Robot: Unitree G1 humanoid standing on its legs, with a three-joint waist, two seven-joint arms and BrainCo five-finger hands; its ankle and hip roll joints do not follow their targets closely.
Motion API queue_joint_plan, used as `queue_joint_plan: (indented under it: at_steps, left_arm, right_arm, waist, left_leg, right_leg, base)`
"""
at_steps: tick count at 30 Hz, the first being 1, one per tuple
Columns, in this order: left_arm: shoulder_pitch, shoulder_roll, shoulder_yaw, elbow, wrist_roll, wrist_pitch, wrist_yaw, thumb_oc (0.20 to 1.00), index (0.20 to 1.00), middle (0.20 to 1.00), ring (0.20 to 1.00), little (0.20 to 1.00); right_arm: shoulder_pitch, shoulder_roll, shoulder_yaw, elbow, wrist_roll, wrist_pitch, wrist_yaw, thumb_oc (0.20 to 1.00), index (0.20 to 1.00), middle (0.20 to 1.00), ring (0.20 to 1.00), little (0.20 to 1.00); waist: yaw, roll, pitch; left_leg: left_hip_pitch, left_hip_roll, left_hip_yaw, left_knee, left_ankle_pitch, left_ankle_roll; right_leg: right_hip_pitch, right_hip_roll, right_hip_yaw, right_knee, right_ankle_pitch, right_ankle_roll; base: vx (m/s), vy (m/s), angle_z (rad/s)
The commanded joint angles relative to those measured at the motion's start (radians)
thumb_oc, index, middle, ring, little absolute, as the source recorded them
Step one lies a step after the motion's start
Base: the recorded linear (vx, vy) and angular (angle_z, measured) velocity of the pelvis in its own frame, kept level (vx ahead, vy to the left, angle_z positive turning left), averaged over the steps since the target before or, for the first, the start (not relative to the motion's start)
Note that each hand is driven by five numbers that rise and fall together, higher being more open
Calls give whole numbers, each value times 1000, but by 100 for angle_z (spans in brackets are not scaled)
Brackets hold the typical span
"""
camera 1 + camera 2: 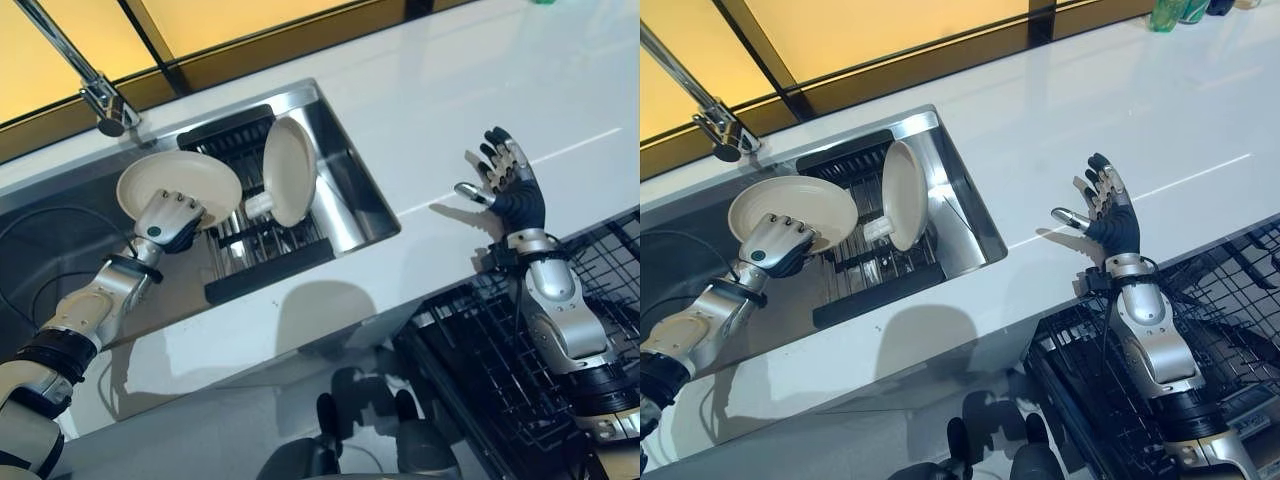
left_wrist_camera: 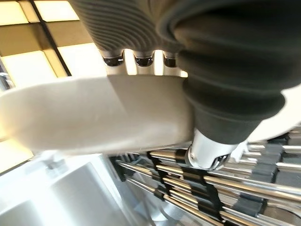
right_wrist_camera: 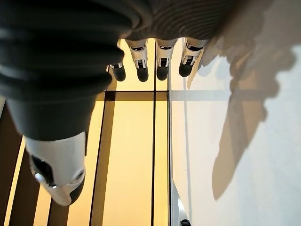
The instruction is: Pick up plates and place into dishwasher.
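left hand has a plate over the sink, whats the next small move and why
Probably lift the plate up. The left hand already grips it by the rim, clear of the sink rack, where a second plate stands. The right hand is open over the counter.

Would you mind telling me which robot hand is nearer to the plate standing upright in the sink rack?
The left robot hand, gripping another plate just beside the upright plate. The right robot hand hovers open above the white counter, well away past the sink's edge.
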Motion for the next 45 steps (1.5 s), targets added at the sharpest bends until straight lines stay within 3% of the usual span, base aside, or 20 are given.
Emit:
queue_joint_plan:
  at_steps: [1,11,18,21,24,26,33,37,44,45]
  left_arm:
    - [21,19,121,9,26,54,91,200,200,200,200,200]
    - [110,47,237,-90,59,63,235,200,200,200,200,200]
    - [152,62,292,-152,26,36,250,200,200,200,200,200]
    - [160,57,325,-177,-123,-47,278,200,200,200,200,200]
    - [179,-10,400,-244,-301,-162,272,200,200,200,200,200]
    - [202,-55,444,-286,-319,-201,244,200,200,200,200,200]
    - [189,-121,482,-405,-419,-291,70,200,200,200,200,200]
    - [154,-121,468,-452,-493,-297,-49,200,200,200,200,200]
    - [90,-135,408,-581,-834,-383,-447,200,200,200,200,200]
    - [82,-142,398,-614,-932,-403,-552,200,200,200,200,200]
  right_arm:
    - [49,5,-20,-25,-10,-9,20,1000,1000,1000,1000,1000]
    - [104,12,-40,-27,3,-13,33,1000,1000,1000,1000,1000]
    - [121,17,-46,-48,10,-7,32,1000,1000,1000,1000,1000]
    - [118,15,-48,-54,10,-20,34,1000,1000,1000,1000,1000]
    - [120,32,-54,-80,-12,-49,24,1000,1000,1000,1000,1000]
    - [117,48,-58,-92,-35,-62,25,1000,1000,1000,1000,1000]
    - [47,66,-45,-142,-75,-61,20,1000,1000,1000,1000,1000]
    - [6,66,-34,-148,-92,-57,20,1000,1000,1000,1000,1000]
    - [-59,52,-8,-169,-96,-23,38,1000,1000,1000,1000,1000]
    - [-67,45,-4,-177,-96,-17,47,1000,1000,1000,1000,1000]
  waist:
    - [31,-47,-87]
    - [51,-46,-128]
    - [61,-44,-158]
    - [68,-48,-169]
    - [83,-56,-183]
    - [91,-62,-194]
    - [123,-91,-241]
    - [137,-97,-263]
    - [159,-106,-300]
    - [162,-106,-304]
  left_leg:
    - [-16,-31,-20,120,-144,-19]
    - [28,-30,-35,103,-150,-19]
    - [50,-21,-40,87,-142,-26]
    - [61,-14,-41,82,-144,-29]
    - [73,-7,-53,71,-144,-31]
    - [81,-1,-61,64,-144,-33]
    - [106,25,-77,29,-137,-48]
    - [116,41,-80,3,-124,-55]
    - [110,58,-89,4,-121,-66]
    - [109,58,-92,8,-123,-66]
  right_leg:
    - [-56,-113,28,-41,107,76]
    - [-14,-120,3,-49,99,77]
    - [12,-118,-16,-69,104,72]
    - [24,-117,-26,-76,101,70]
    - [42,-108,-35,-90,97,66]
    - [54,-101,-40,-100,95,64]
    - [93,-75,-63,-141,92,55]
    - [107,-62,-83,-154,91,50]
    - [113,-46,-112,-158,83,43]
    - [114,-44,-114,-158,81,41]
  base:
    - [41,-5,9]
    - [38,-29,6]
    - [-7,-65,5]
    - [-15,-97,2]
    - [-26,-134,2]
    - [-28,-149,3]
    - [-66,-156,7]
    - [-111,-127,2]
    - [-118,-98,8]
    - [-91,-70,1]
